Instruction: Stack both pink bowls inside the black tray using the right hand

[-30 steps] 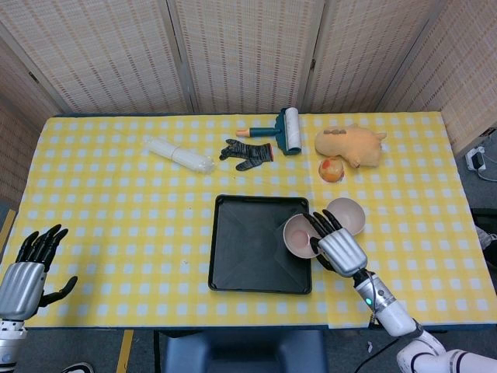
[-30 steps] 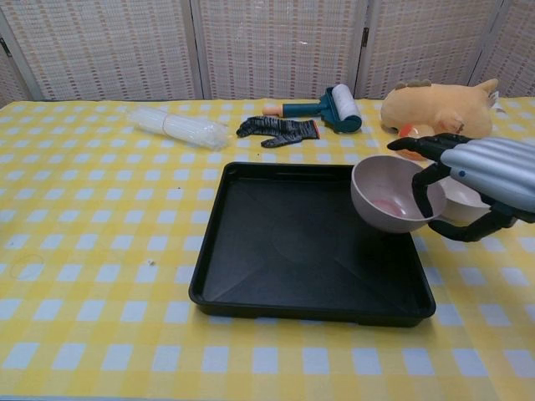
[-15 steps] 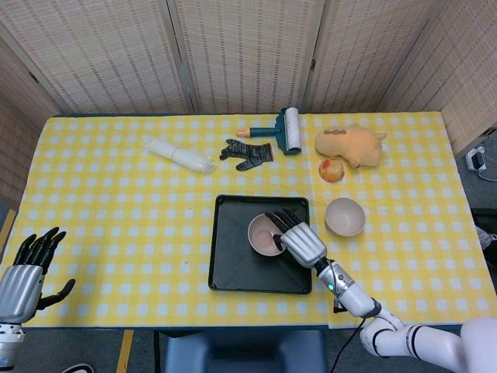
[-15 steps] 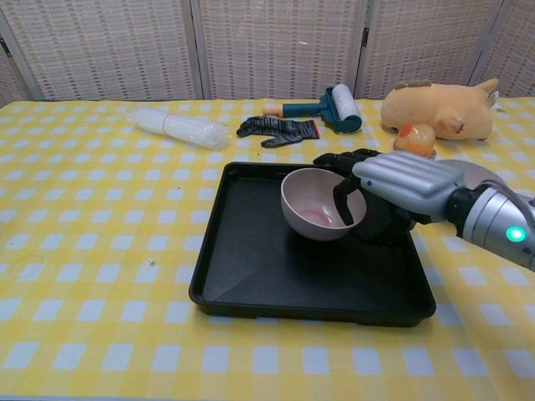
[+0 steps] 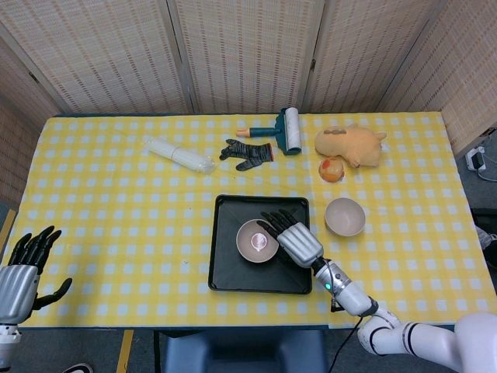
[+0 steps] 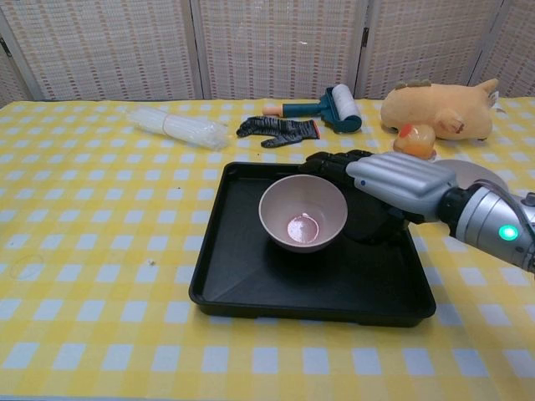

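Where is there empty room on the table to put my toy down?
The left side of the yellow checked table is bare, from the plastic cup stack down to the front edge. The strip right of the second pink bowl is bare too. It is crowded at the back, by the glove, lint roller and plush toy, and around the black tray.

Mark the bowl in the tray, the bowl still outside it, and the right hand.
pink bowl in the tray (image 5: 256, 242), head view, inner bottom.
second pink bowl (image 5: 345, 216), head view, inside, on the tablecloth right of the black tray (image 5: 225, 264).
right hand (image 6: 393, 177), chest view, back of the hand.
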You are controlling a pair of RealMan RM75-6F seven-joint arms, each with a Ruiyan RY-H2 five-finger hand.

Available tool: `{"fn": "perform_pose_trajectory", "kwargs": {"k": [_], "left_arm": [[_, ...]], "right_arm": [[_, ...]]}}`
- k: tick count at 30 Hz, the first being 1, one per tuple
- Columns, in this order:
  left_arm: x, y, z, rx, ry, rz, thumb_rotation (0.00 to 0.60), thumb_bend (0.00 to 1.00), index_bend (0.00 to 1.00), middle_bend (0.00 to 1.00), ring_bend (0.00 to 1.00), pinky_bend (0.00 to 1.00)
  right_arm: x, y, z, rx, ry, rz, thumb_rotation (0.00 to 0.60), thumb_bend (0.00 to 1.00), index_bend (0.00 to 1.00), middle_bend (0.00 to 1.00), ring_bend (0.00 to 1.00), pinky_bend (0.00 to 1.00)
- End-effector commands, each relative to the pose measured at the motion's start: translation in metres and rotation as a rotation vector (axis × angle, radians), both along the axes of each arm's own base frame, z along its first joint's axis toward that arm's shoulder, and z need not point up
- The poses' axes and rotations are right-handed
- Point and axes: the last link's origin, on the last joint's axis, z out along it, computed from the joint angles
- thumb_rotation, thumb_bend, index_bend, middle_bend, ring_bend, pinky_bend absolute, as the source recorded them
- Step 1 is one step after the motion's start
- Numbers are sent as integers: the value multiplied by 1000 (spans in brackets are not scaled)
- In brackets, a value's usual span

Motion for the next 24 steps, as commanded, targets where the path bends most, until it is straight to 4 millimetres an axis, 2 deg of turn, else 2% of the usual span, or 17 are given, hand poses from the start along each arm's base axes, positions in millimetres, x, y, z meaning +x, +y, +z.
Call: {"fn": "perform_pose_trajectory", "kwargs": {"k": [1,4,8,13,18,24], "left_arm": [[0,0,0,0,1,1,600,318,0,66,118,52],[0,-1,0,1,2,1,600,318,0,66,118,53],[0,0,1,3,0,2,600,318,0,66,118,52],[1,-1,0,-2,-2,-4,600,318,0,66,118,52],[2,-1,-2,-5,5,-8,600,319,0,66,118,53],[2,-1,-3,-7,7,-7,600,318,0,66,118,53]], "right_arm": [[-3,3,11,-25,-12,2,600,434,0,0,0,0],[-10,8,29,-74,-29,-1,600,434,0,0,0,0],[-31,16,61,-144,-10,-35,600,434,0,0,0,0],[-60,30,90,-208,49,-103,600,435,26,0,0,0],[-87,44,99,-224,99,-202,600,434,144,0,0,0],[-112,42,101,-234,129,-293,600,434,216,0,0,0]]}}
